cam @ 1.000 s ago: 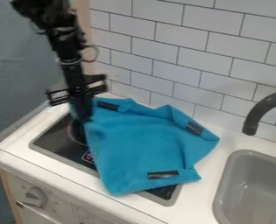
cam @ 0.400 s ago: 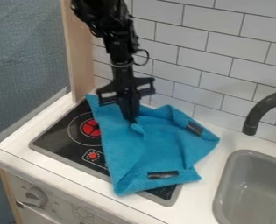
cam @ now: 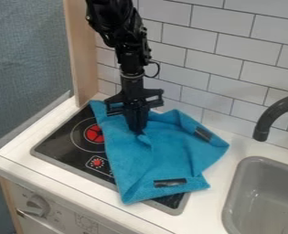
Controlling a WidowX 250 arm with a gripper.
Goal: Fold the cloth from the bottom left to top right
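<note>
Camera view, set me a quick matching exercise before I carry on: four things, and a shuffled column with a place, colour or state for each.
1. cloth
2. sink
3. gripper
4. stovetop

A. black, pointing down at the middle of the tiled wall's side of the cloth
B. partly covered, with a red ring marking
C. grey, at the lower right
D. blue, rumpled

Pairs: 1-D; 2-C; 3-A; 4-B

Left of the claw (cam: 138, 130), a black cooktop (cam: 59, 150) with a red-centred burner (cam: 94, 133) sits in the white table (cam: 14, 153); a knob (cam: 37, 205) is farther down. Right of the claw are a dark faucet (cam: 265, 121) and grey sink (cam: 263, 183). Behind it stands a tiled wall (cam: 232, 57); to its left, a wooden post (cam: 82, 55) and bluish fabric (cam: 27, 59).
</note>
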